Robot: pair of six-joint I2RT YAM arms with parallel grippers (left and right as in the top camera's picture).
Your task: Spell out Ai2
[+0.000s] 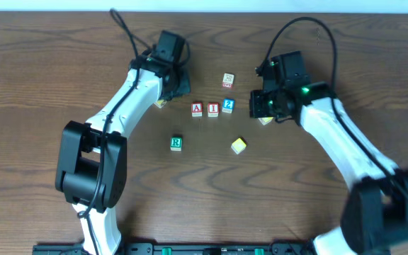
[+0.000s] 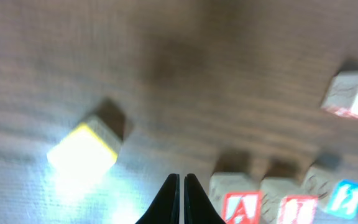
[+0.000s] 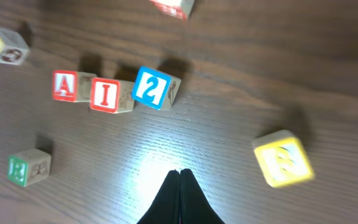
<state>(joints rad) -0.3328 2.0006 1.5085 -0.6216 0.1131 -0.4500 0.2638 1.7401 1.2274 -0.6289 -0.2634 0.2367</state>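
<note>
The A, I and 2 sit in a row at the middle of the table, so the word looks spelled and only tidying seems left. The row's long axis runs from 9 to 3 o'clock in the overhead view. The printed faces are up and the tops of the characters point to 12, so it reads left to right from that camera.

In the right wrist view the 2 is twisted a little out of square with the I. Its top leans clockwise and a small gap separates it from the I. The A and I have a small gap between them too.

The left gripper is pinched closed on nothing, with the A just to its 4 o'clock in its own view. The right gripper is also clenched empty, with the 2 at its 11 o'clock.

To finish well, I would have the right arm square the 2 with a light nudge of its closed tips on the corner farthest from the I. The push should run along the row rather than across it, so the I and A are not knocked. The left arm should lift straight up before moving off.

A spare block lies at 1 o'clock from the row, an R at 7 and a yellow block at 5, all clear of the word.
</note>
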